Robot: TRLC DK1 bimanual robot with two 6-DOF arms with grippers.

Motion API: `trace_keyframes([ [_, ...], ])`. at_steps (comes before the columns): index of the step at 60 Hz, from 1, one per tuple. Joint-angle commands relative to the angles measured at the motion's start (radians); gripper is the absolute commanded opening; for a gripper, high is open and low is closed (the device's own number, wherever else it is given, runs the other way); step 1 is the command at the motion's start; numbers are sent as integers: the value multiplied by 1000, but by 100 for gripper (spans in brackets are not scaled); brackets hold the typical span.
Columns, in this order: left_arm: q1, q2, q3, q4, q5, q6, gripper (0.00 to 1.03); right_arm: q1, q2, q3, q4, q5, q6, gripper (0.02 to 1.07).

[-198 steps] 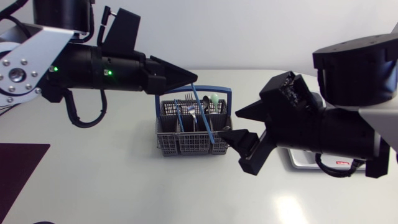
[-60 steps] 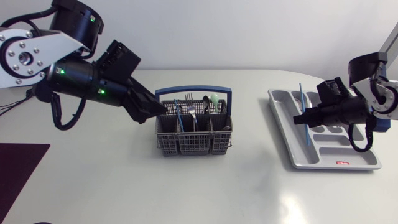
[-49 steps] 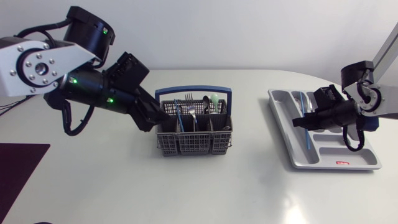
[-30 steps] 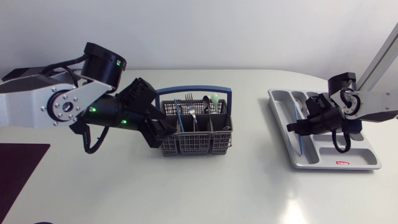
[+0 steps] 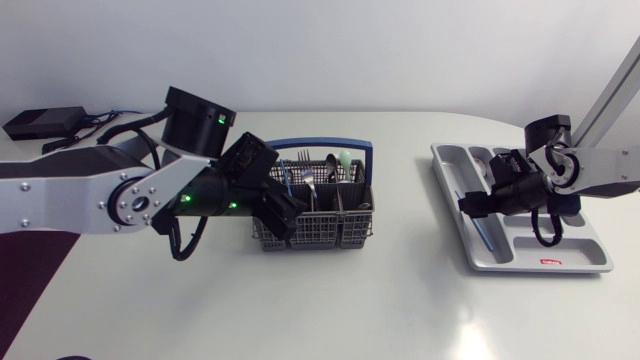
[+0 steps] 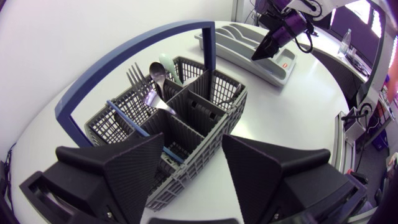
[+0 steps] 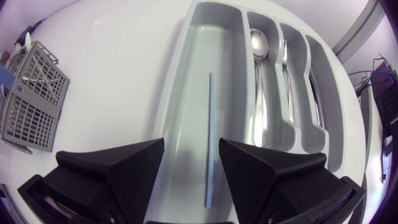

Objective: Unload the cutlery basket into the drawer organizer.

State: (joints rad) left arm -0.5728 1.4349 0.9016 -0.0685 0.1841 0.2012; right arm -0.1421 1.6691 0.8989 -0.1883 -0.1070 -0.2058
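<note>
The grey cutlery basket (image 5: pixel 312 228) with a blue handle stands mid-table. It holds a blue stick (image 6: pixel 134 121), a fork (image 6: pixel 134 78), a metal spoon (image 6: pixel 157 73) and a pale green spoon (image 6: pixel 169 64). My left gripper (image 5: pixel 283 212) is low at the basket's left front corner. In the left wrist view the left gripper (image 6: pixel 193 142) stands open over the basket (image 6: pixel 205 99), holding nothing. My right gripper (image 5: pixel 468 205) hangs open over the grey organizer (image 5: pixel 560 264). Another blue stick (image 7: pixel 210 137) lies loose in the organizer's (image 7: pixel 217 43) long compartment, under the right gripper (image 7: pixel 191 144).
A spoon (image 7: pixel 259 45) and other metal cutlery (image 7: pixel 287 68) lie in the organizer's narrower compartments. A black box with cables (image 5: pixel 40 123) sits at the table's far left. A dark mat (image 5: pixel 25 275) lies at the left front.
My right gripper lowered the blue stick into the organizer's long compartment and opened, letting it go. My left arm swung down to the basket's left front corner.
</note>
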Motion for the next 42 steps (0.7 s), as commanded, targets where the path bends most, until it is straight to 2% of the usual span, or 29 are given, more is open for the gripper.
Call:
trace_keyframes([
  [1,-6,30,-26,42,-11,-29,66,26,-57,-43,4,3,28,74],
  [8,-2,47,-53,124,-14,-26,66,50,-120,-80,6,1,28,76],
  [13,-2,58,-101,243,-38,-19,66,67,-157,-101,7,-2,26,76],
  [27,10,55,-115,269,-38,-6,66,108,-230,-133,7,-2,40,76],
  [42,39,85,-148,420,-37,-6,67,150,-256,-144,7,0,60,76],
])
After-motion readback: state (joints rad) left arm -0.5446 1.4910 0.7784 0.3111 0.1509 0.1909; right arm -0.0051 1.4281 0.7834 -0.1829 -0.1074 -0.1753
